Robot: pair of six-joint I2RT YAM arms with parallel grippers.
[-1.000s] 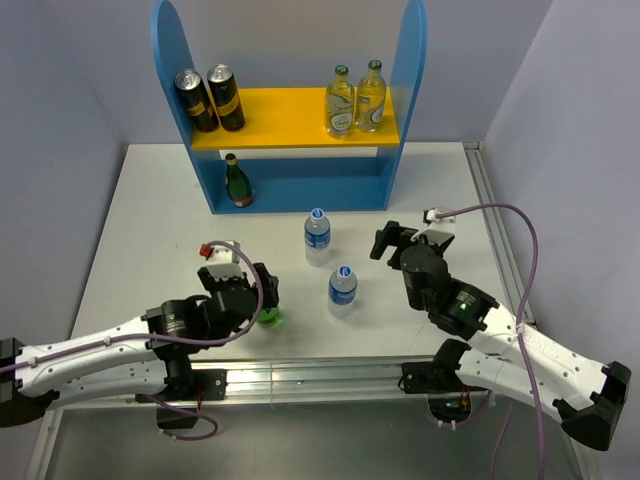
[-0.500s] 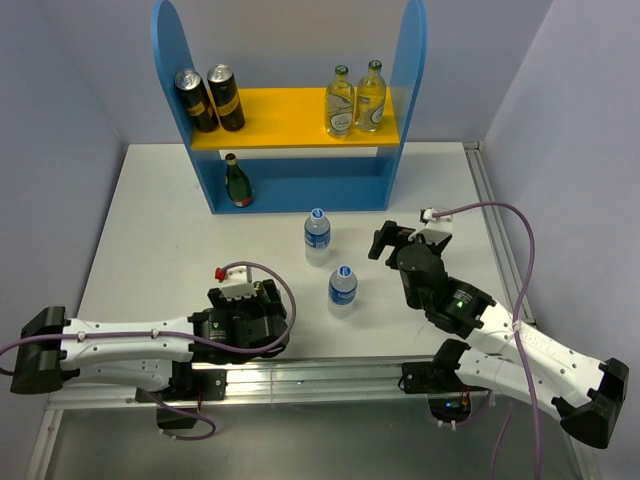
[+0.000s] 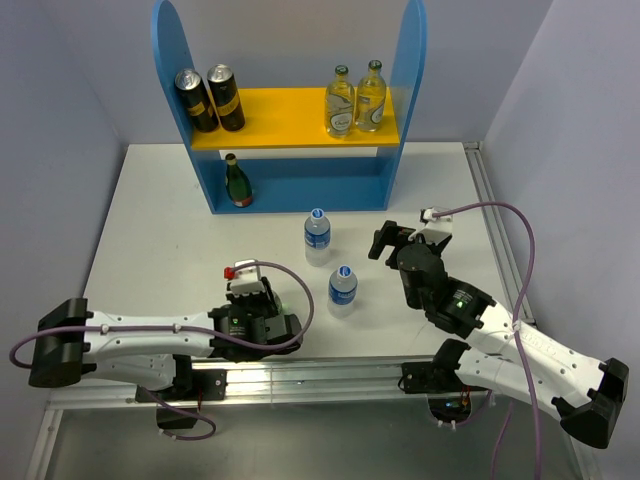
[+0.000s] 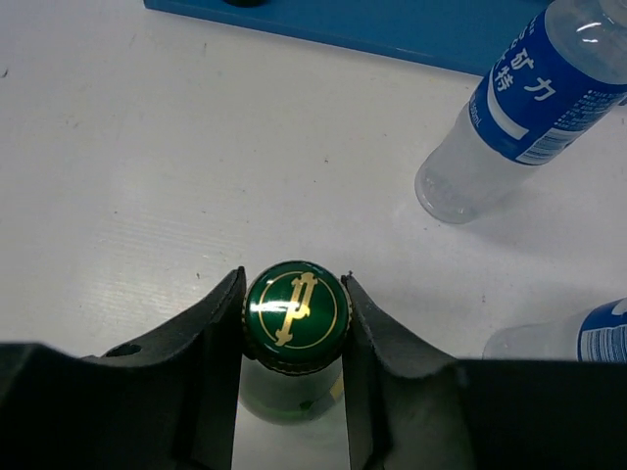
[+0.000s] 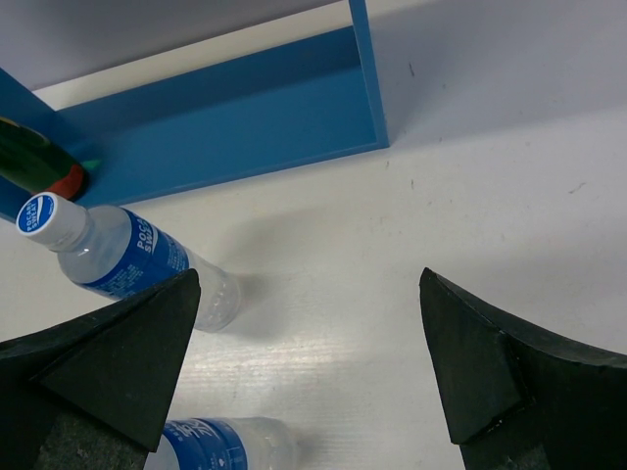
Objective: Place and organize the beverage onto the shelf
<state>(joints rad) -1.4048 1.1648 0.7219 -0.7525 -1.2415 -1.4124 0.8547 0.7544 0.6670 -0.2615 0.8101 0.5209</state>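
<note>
White table [image 3: 150,220]: shelf [image 3: 172,60] holds 2 cans [image 3: 226,96], 3 bottles [image 3: 340,103]; L gripper [image 4: 292,294] has just clamped green bottle [image 4: 296,315]; R gripper [image 5: 309,284] wide.

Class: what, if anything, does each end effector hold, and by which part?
The left end effector grips the green bottle by its neck, a finger on each side. The right end effector is open, holding nothing.

White arms [image 3: 130,338], black joints — purple cables [image 3: 490,206] — black wedge-fingered right tool [image 5: 309,284].
</note>
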